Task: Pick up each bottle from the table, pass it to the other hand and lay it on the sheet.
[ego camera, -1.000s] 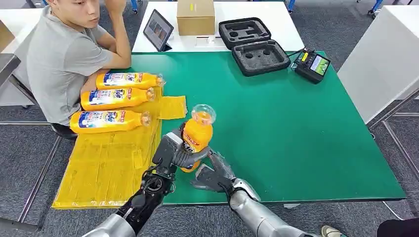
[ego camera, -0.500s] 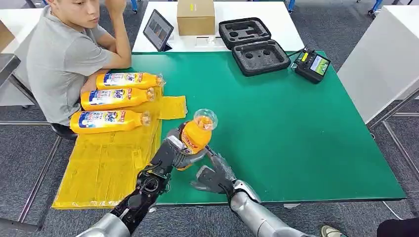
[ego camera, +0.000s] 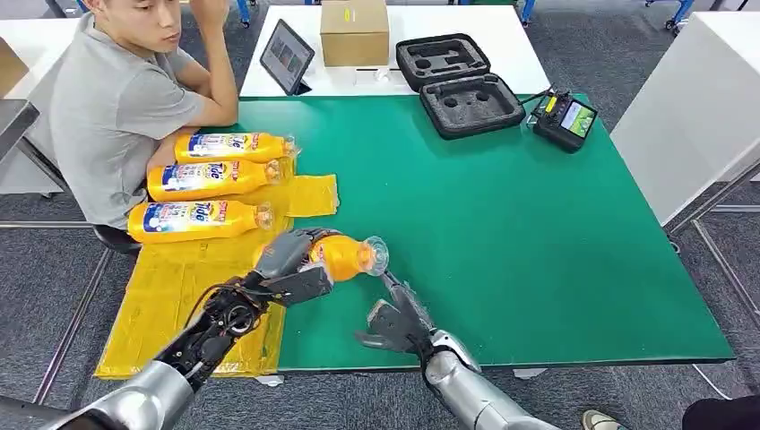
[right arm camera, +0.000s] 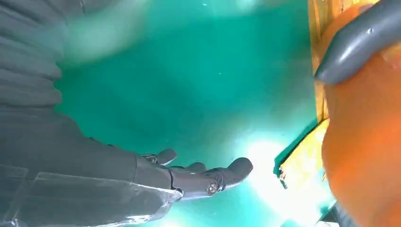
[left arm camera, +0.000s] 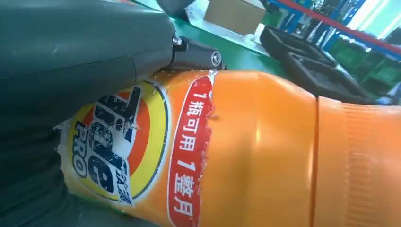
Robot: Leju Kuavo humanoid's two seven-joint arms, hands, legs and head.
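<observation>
Left hand (ego camera: 289, 266) has the orange bottle (ego camera: 345, 257) wrapped around its body and holds it tipped over almost flat, clear cap end pointing to the robot's right, base end sticking out past the hand on the left. It hangs right over the near right edge of the yellow sheet (ego camera: 193, 300), half over sheet, half over the green surface (ego camera: 538, 233); can't tell from the head view whether it touches anything underneath. Left wrist view confirms the grip: label and orange body fill the frame with the thumb (left arm camera: 94, 52) across the top. Right hand (ego camera: 394, 324) is empty, fingers spread, sitting low over the surface just beside and nearer to the robot than the bottle's cap, not touching it. So handover looks done and this is the lay-down step. Key relation: bottle's long axis already runs roughly parallel to the three laid bottles (ego camera: 202, 197) at the far end of the sheet (caps all to the robot's right too), and the free sheet lies to the robot's left of the bottle, so my read is the left arm needs to carry it further left and lower before letting go. Person (ego camera: 116, 98) sits by the far left corner, hands off.
</observation>
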